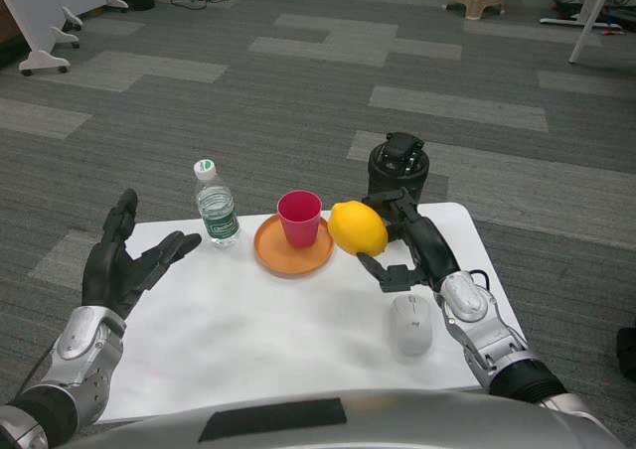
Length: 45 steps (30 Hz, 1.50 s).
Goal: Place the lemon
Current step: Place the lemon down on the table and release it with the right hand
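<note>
We see a white table [258, 330] set on grey carpet, and on it, from largest to smallest, the following. The right hand [402, 240] reaches in from the lower right and holds the lemon [358, 227] between fingers curled around its far side and the thumb below it. The left hand [124, 260] rests over the table's left edge with its fingers spread apart, holding nothing. A black jar [397, 166] stands at the far right edge, just behind the right hand. An orange plate [288, 255] lies near the far middle and carries an upright pink cup [299, 217]. A water bottle [216, 203] (white cap, green label) stands upright left of the plate. The lemon sits just right of the plate's rim, whether resting or lifted we cannot tell. A white mouse [409, 323] lies near the right forearm.
</note>
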Motion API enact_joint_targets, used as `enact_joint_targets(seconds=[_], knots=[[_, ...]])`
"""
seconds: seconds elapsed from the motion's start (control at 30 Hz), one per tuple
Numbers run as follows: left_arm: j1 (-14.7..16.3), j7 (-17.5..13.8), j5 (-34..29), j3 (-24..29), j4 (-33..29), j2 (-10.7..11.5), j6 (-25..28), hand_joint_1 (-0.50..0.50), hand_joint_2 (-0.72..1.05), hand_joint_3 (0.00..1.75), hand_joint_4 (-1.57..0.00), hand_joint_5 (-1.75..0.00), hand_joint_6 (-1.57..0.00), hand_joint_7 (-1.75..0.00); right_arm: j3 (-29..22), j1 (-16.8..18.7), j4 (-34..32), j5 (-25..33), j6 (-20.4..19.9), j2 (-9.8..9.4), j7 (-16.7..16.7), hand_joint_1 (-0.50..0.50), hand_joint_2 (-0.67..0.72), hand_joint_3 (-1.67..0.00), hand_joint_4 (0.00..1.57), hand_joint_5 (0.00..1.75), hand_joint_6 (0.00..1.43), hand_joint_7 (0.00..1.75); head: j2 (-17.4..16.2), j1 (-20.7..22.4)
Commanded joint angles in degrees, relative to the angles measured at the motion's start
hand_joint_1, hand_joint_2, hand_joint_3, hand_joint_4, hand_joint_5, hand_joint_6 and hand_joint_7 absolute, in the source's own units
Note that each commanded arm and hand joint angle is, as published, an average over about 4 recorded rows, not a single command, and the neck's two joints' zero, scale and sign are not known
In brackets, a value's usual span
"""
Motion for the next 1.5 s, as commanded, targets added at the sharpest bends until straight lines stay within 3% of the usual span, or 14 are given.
enact_joint_targets(seconds=[0.03, 0.37, 1.03, 1.5], knots=[[-1.1, 0.4, 0.3, -0.1, 0.2, 0.6, 0.4, 0.50, 1.05, 0.09, 0.00, 0.00, 0.00, 0.00, 0.9, -0.8, 0.8, 0.2, -0.6, -0.48, 0.0, -0.21, -0.59, -1.19, 0.14, 1.65, 0.10, 1.38, -0.5, -0.1], [-1.1, 0.4, 0.3, -0.1, 0.2, 0.6, 0.4, 0.50, 1.05, 0.09, 0.00, 0.00, 0.00, 0.00, 3.9, -3.8, 2.4, -6.0, 1.1, -0.77, 1.2, -0.21, -0.60, -1.19, 0.06, 1.65, 0.09, 1.40, -1.8, 0.3], [-0.4, 0.4, 0.3, 0.6, 0.2, 0.6, 0.4, 0.50, 1.05, 0.09, 0.00, 0.00, 0.00, 0.00, 18.9, -15.7, 26.9, -5.6, 1.4, 0.68, 2.5, -0.21, -0.60, -1.19, 0.03, 1.65, 0.06, 1.40, -3.5, 1.8], [-0.1, 0.5, 0.3, 0.9, 0.1, 0.6, 0.2, 0.50, 1.05, 0.09, 0.00, 0.00, 0.00, 0.00, 28.0, -21.1, 33.3, -5.3, 1.6, 1.76, 2.5, -0.21, -0.60, -1.19, 0.03, 1.65, 0.06, 1.40, -3.7, 2.5]])
